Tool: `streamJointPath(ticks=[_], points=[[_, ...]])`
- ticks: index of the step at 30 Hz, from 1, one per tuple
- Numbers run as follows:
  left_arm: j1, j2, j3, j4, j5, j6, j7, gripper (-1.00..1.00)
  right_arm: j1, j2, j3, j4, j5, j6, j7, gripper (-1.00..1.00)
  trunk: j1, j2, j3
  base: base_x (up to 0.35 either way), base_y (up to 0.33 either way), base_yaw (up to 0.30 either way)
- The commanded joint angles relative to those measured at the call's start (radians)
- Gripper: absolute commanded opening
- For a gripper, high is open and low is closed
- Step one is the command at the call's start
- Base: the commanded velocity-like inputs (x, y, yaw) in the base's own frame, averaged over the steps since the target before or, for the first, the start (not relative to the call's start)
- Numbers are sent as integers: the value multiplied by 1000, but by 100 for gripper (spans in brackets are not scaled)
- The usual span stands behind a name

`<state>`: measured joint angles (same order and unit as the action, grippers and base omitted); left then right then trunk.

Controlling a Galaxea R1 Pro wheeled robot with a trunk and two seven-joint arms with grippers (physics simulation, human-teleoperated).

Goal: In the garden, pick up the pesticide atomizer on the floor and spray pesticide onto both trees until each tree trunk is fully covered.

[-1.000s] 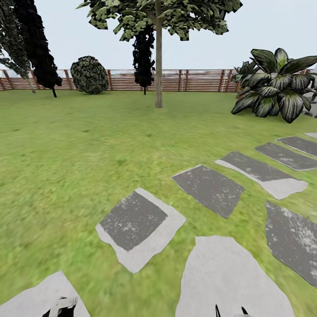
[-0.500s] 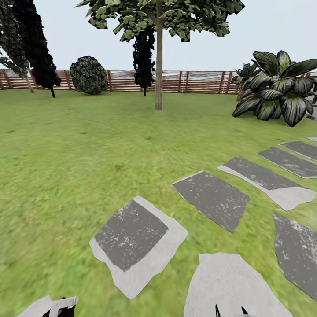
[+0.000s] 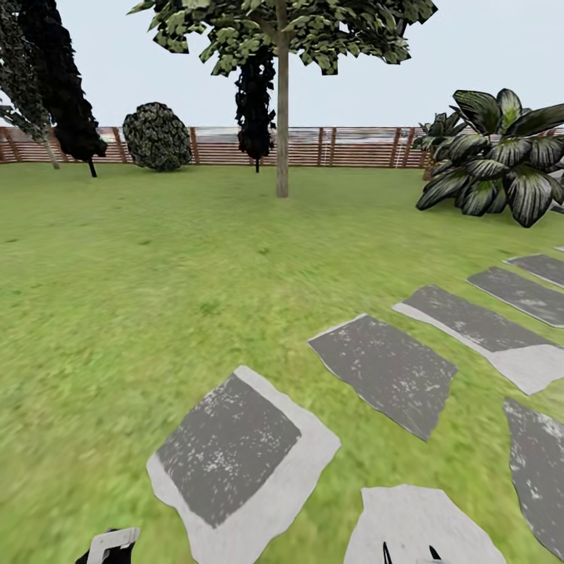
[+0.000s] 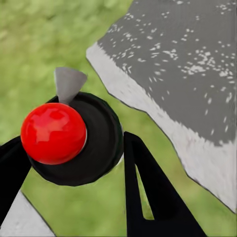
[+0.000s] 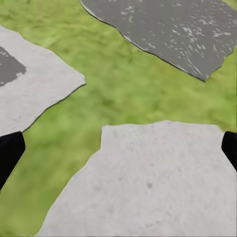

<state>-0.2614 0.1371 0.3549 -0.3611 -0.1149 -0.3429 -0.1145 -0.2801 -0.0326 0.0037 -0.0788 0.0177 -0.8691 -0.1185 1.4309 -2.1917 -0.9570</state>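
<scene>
head view: a tree (image 3: 282, 117) stands on the lawn (image 3: 157, 258) before the fence (image 3: 352, 146). left wrist: the left gripper (image 4: 74, 168) pinches the atomizer (image 4: 74, 138) above grass. right wrist: the right gripper (image 5: 118, 148) is spread over stepping stones (image 5: 153, 182).

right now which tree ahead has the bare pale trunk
The tall tree mid-lawn, ahead of the fence: a straight bare trunk under a high leafy crown. The conifers to its left are dark top to bottom, and the bush is round.
</scene>
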Motion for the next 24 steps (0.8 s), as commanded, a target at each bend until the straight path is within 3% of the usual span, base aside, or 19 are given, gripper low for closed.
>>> streamJointPath(ticks=[1,24], points=[[-1,-1,9,1,-10,-4,-5,-100,-1,0,1,1,2,-2,-4,100,0,0,-1,340,0,0],[-1,-1,9,1,-10,-4,-5,-100,-1,0,1,1,2,-2,-4,100,0,0,-1,340,0,-17]])
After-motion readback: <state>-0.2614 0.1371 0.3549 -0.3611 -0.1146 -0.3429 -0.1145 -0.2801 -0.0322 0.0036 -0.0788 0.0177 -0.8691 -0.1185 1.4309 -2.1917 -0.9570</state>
